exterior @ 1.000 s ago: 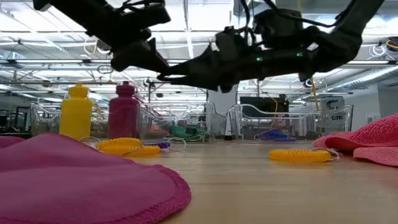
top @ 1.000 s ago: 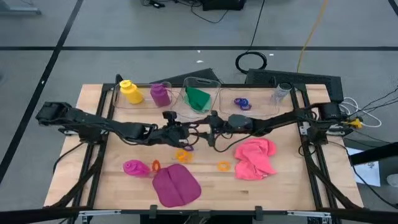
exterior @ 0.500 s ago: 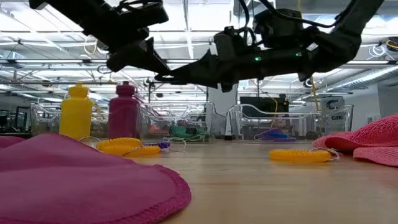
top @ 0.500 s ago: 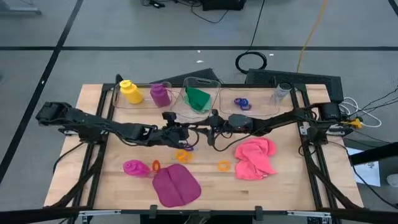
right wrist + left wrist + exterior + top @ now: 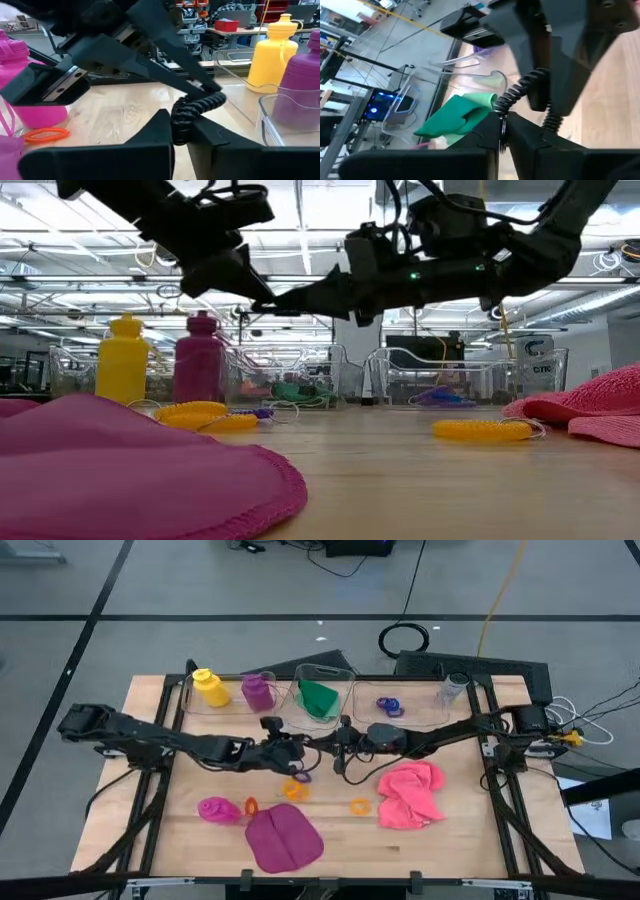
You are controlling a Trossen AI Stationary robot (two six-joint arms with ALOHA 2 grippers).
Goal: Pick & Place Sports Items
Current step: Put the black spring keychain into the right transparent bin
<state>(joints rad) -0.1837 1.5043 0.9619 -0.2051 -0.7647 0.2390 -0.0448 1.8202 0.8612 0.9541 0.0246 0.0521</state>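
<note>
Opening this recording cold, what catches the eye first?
The two dark arms meet above the table's middle, the left gripper and right gripper shut almost tip to tip. Beneath them lie bright cloths: a magenta cloth at the front, a pink cloth to the right.

The yellow bottle [image 5: 207, 686] and the purple bottle [image 5: 257, 691] stand upright side by side at the back of the desk. Near them, to the right, lies a crumpled green cloth [image 5: 318, 698], and further right some blue and purple rings [image 5: 389, 706]. At the front left, the magenta bottle [image 5: 216, 809] stands upright, with an orange ring [image 5: 250, 806] just beside it. The magenta cloth [image 5: 283, 838] lies flat; the pink cloth [image 5: 410, 793] is bunched. A yellow ring [image 5: 295, 791] and another orange ring [image 5: 360, 806] lie between the two cloths.
</note>
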